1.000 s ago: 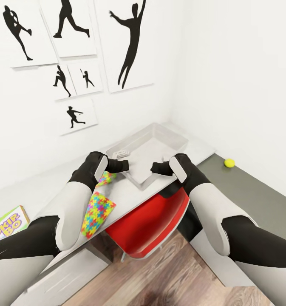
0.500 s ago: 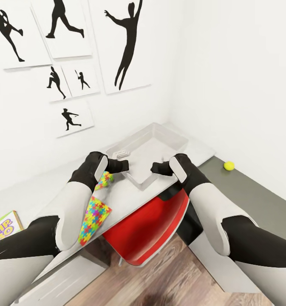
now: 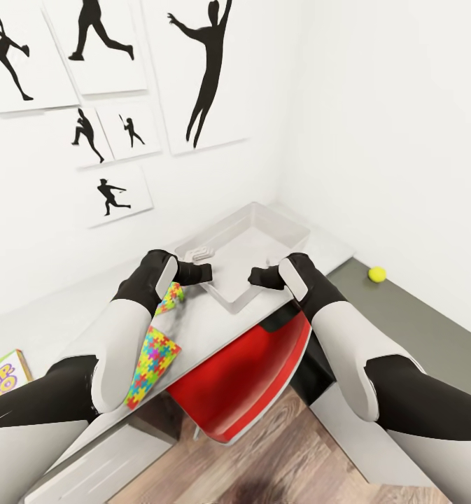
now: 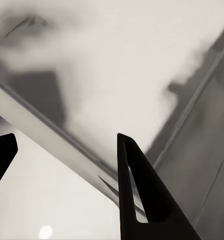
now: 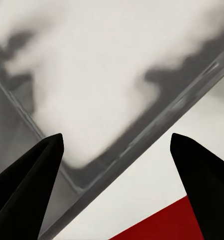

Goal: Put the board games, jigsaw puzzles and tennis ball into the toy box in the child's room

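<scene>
The pale grey toy box (image 3: 289, 225) is held over the table (image 3: 208, 316) in the room's corner. My left gripper (image 3: 201, 271) holds the box's near left wall, and my right gripper (image 3: 256, 278) holds its near right rim. In the left wrist view the left gripper (image 4: 67, 137) looks at the box wall (image 4: 52, 137); in the right wrist view the right gripper (image 5: 116, 136) looks at the box corner (image 5: 92, 170). Two jigsaw puzzles (image 3: 151, 355) (image 3: 171, 297) lie on the table under my left arm. The tennis ball (image 3: 377, 274) rests on the lower dark shelf. A yellow-green board game (image 3: 0, 378) lies at the far left.
A red chair (image 3: 242, 378) is tucked under the table just below my grippers. The dark grey shelf unit (image 3: 417, 318) runs along the right wall. Black sports-silhouette pictures (image 3: 207, 70) hang on the wall behind the table. Wood-plank floor (image 3: 277, 469) lies below.
The whole view has swung a little to the right: the pictures and the board game slid toward the left edge. Both arms keep the same pose over the toy box.
</scene>
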You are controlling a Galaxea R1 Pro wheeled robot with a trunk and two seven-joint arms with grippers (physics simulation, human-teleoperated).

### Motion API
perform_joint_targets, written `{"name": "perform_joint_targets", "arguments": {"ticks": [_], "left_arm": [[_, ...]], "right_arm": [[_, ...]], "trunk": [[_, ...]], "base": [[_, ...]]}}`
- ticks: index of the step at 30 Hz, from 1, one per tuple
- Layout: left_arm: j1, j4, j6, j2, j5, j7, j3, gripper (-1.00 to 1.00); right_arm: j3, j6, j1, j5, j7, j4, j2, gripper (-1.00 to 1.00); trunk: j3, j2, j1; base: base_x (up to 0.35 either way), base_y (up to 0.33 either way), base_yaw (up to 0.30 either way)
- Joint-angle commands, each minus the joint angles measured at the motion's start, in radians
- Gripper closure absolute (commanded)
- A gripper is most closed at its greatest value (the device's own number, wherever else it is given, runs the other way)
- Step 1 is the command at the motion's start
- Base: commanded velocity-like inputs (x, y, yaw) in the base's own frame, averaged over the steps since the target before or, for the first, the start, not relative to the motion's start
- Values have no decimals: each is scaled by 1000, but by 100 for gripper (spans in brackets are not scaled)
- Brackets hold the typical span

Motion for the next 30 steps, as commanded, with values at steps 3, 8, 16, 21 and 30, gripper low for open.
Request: {"name": "perform_joint_targets", "arguments": {"ticks": [3, 8, 16, 21, 30], "left_arm": [[0, 0, 2, -1, -36, -2, 3, 100], [0, 0, 2, -1, -36, -2, 3, 100], [0, 0, 2, -1, -36, -2, 3, 100], [0, 0, 2, -1, -36, -2, 3, 100], [0, 0, 2, -1, -36, -2, 3, 100]], "right_arm": [[2, 2, -1, -19, -8, -17, 0, 100], [1, 2, -1, -19, -8, -17, 0, 100], [1, 2, -1, -18, -8, -17, 0, 100], [1, 2, -1, -18, -8, -17, 0, 100], [1, 2, -1, -19, -8, -16, 0, 100]], "trunk": [[-6, -2, 0], [-13, -2, 0], [-16, -2, 0], [-17, -2, 0], [-28, -2, 0]], "base": [[0, 0, 0], [0, -87, 0], [0, -84, 0], [0, -4, 0], [0, 0, 0]]}}
